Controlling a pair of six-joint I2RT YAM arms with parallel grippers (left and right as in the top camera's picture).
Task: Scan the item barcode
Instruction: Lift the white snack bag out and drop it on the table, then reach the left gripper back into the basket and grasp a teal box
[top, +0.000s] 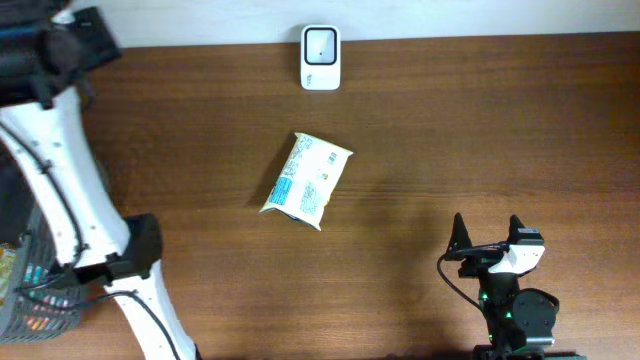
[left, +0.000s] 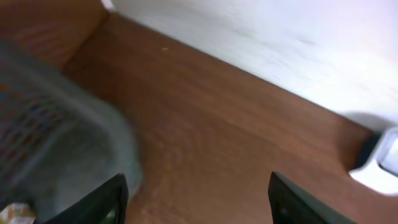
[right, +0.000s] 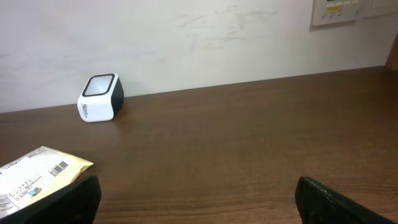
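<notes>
Surface (top: 450, 130): dark brown wood grain, smooth, faint sheen
Packet (top: 306, 180): crinkled plastic film, glossy, printed
Scanner (top: 320, 58): smooth white plastic, dark glossy window
Basket (left: 56, 118): grey plastic mesh
Wall (right: 217, 43): matt white, scuffed
Right pincer (right: 198, 185): matt black plastic

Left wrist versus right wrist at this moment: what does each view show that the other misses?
Only the left wrist view shows the grey mesh basket, blurred, on its left side. Only the right wrist view shows the packet lying on the table with its barcode facing up, and a wall panel at top right. Both show the white scanner standing near the wall, though the left wrist view catches it only at its right edge, along with the same brown tabletop.
</notes>
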